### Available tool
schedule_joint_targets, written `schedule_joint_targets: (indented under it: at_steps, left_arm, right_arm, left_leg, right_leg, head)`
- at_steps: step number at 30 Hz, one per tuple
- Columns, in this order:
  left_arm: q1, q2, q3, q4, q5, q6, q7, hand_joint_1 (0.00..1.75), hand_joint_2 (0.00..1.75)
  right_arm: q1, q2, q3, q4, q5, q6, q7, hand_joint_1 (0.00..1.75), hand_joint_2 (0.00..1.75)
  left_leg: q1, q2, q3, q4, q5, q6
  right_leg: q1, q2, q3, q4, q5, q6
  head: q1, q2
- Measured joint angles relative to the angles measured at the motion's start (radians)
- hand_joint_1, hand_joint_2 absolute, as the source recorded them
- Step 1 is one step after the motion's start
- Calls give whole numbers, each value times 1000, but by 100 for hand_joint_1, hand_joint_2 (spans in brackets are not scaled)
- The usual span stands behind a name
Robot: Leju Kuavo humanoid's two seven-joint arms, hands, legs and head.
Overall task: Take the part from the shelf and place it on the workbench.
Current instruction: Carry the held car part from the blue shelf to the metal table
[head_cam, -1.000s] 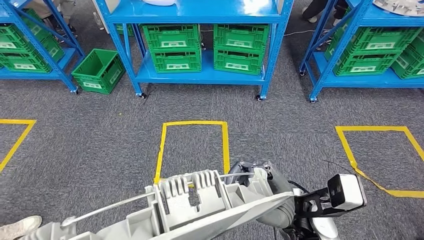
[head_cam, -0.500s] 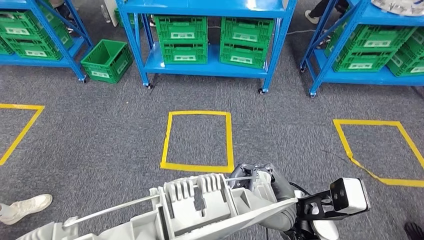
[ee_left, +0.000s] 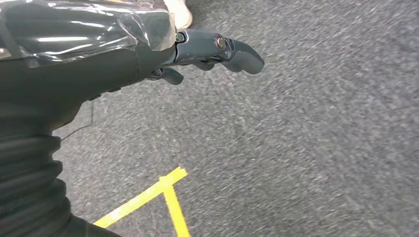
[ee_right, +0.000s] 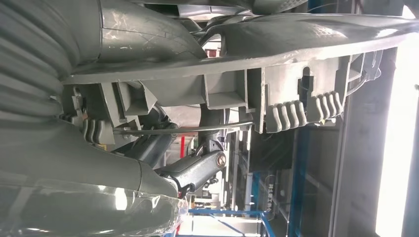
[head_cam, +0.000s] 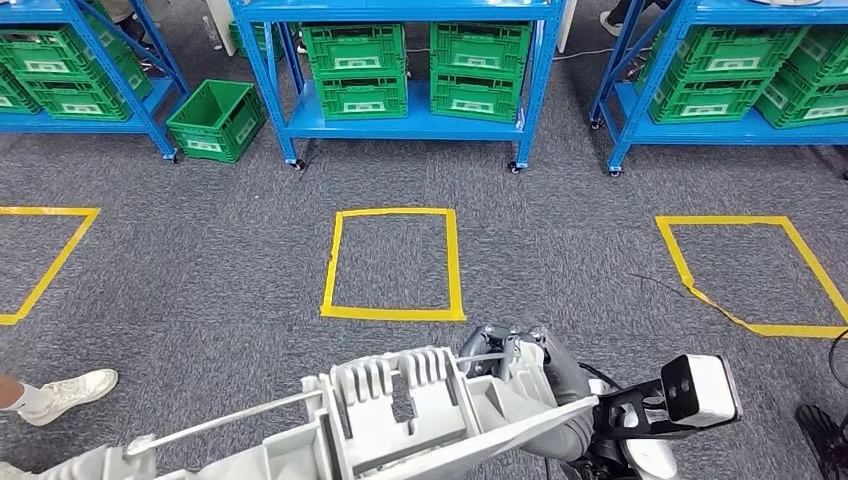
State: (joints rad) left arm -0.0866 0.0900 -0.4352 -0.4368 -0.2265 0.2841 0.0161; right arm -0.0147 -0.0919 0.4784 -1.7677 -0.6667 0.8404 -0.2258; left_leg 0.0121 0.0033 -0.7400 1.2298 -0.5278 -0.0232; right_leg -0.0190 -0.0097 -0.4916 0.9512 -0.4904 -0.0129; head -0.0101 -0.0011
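Head view looks down; wrist views close.

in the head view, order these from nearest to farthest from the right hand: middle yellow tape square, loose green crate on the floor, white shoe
Measured from the right hand, which holds the grey part:
1. Middle yellow tape square, just ahead on the carpet.
2. White shoe, far left.
3. Loose green crate, far ahead-left by the shelves.

Speckled dark grey carpet floor (head_cam: 200,250) carries yellow tape squares (head_cam: 392,265). Bright blue metal shelves (head_cam: 410,125) hold green slatted plastic crates (head_cam: 360,50) with pale labels; another green crate (head_cam: 215,120) sits on the floor. The ribbed moulded plastic part (head_cam: 400,420) is pale grey. A white shoe (head_cam: 70,393) shows at the edge.
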Motion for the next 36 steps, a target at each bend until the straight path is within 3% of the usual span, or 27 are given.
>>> schedule_joint_targets:
  at_steps: [1,2,4,6,7,11,13,15,16,17,18,20,22,26,28,30,31,32,33,34,36]
  left_arm:
    - [1,0,2,0,-3,0,1,0,175]
    - [2,-1,2,0,-5,0,1,0,175]
    - [3,-1,5,0,-7,1,2,0,175]
    - [2,2,9,-1,-10,2,2,0,175]
    - [3,4,11,-1,-12,2,2,0,175]
    - [3,5,21,-1,-15,3,3,0,175]
    - [3,1,24,-2,-16,3,3,0,175]
    - [4,-1,25,-2,-20,2,3,0,175]
    - [5,-3,26,-2,-22,1,3,0,175]
    - [6,-4,27,-2,-24,1,3,0,175]
    - [7,-6,29,-2,-25,0,3,0,175]
    - [7,-7,32,-2,-27,-1,3,0,175]
    - [7,-5,37,-2,-30,-1,3,0,175]
    - [9,-4,44,-3,-39,0,3,0,175]
    - [9,-4,47,-4,-46,0,4,0,175]
    - [10,-4,49,-5,-53,-2,7,0,175]
    - [10,-4,49,-5,-56,-3,9,0,175]
    - [11,-5,49,-5,-60,-5,11,0,175]
    - [12,-5,49,-5,-64,-7,13,0,175]
    - [13,-5,49,-5,-68,-10,14,0,175]
    - [13,-3,49,-4,-75,-17,16,0,175]
  right_arm:
    - [1,0,0,0,0,0,0,175,175]
    - [1,0,0,0,0,0,-1,175,175]
    - [2,0,0,0,1,0,-1,175,175]
    - [0,1,0,0,1,0,-1,175,175]
    - [0,1,0,0,1,0,-1,175,175]
    - [-2,3,0,0,2,1,-2,175,175]
    - [-3,2,2,-1,1,1,-2,175,175]
    - [-2,0,3,0,-2,3,0,175,175]
    - [-1,-1,3,0,-4,4,1,175,175]
    - [-1,-3,4,1,-5,5,2,175,175]
    - [-1,-3,4,1,-6,6,3,175,175]
    - [-3,-4,4,1,-11,11,5,175,175]
    - [-5,-4,4,1,-17,16,7,175,175]
    - [-5,-4,4,2,-24,18,9,175,175]
    - [-4,-4,4,1,-25,18,9,175,175]
    - [-1,-4,3,2,-25,17,9,175,175]
    - [1,-4,3,2,-25,16,9,175,175]
    - [4,-4,3,2,-25,15,8,175,175]
    - [6,-5,3,2,-25,15,8,175,175]
    - [8,-5,3,2,-25,14,7,175,175]
    - [8,-5,3,1,-24,13,5,175,175]
  left_leg:
    - [1,0,-4,40,-7,-2]
    - [1,0,12,40,5,-2]
    - [0,-1,108,-81,50,9]
    - [-5,-3,204,-224,65,26]
    - [-8,-4,225,-259,63,34]
    - [-12,0,227,-288,76,59]
    - [-7,3,222,-299,90,68]
    - [-8,5,209,-298,96,70]
    - [-8,8,204,-296,99,69]
    - [-7,11,199,-292,100,68]
    - [-6,14,195,-286,99,66]
    - [-6,23,186,-266,92,55]
    - [-9,33,176,-246,83,42]
    - [-3,42,164,-224,70,25]
    - [1,21,132,-145,16,15]
    - [2,6,74,-9,-51,9]
    - [2,5,52,41,-66,9]
    - [1,3,46,58,-63,13]
    - [0,-1,59,33,-40,20]
    - [-2,-10,89,-27,-4,31]
    - [-5,-50,153,-157,51,58]
  right_leg:
    - [1,0,-9,1,8,1]
    - [2,1,-17,2,15,3]
    - [3,1,-26,4,25,8]
    - [7,0,-32,4,32,15]
    - [8,0,-34,4,35,20]
    - [7,0,-52,23,32,35]
    - [6,3,-102,119,-18,30]
    - [3,5,-170,264,-78,29]
    - [1,6,-188,307,-90,35]
    - [-2,5,-188,312,-87,44]
    - [-4,3,-164,271,-67,56]
    - [-7,-18,-90,129,-17,72]
    - [-4,-29,-53,48,6,63]
    - [-4,0,-60,47,16,33]
    - [-8,13,-62,46,22,24]
    - [-4,27,-66,46,25,18]
    - [-1,35,-67,46,26,17]
    - [2,43,-68,46,27,15]
    - [6,53,-67,46,28,14]
    - [10,64,-66,46,29,13]
    - [12,84,-67,46,32,14]
  head:
    - [0,0]
    - [0,0]
    - [0,0]
    - [0,0]
    - [0,0]
    - [0,0]
    - [2,0]
    - [2,0]
    - [2,0]
    - [2,0]
    - [2,0]
    - [2,0]
    - [2,0]
    - [1,0]
    - [0,0]
    - [0,0]
    - [0,0]
    - [0,0]
    - [0,0]
    - [0,0]
    - [2,0]
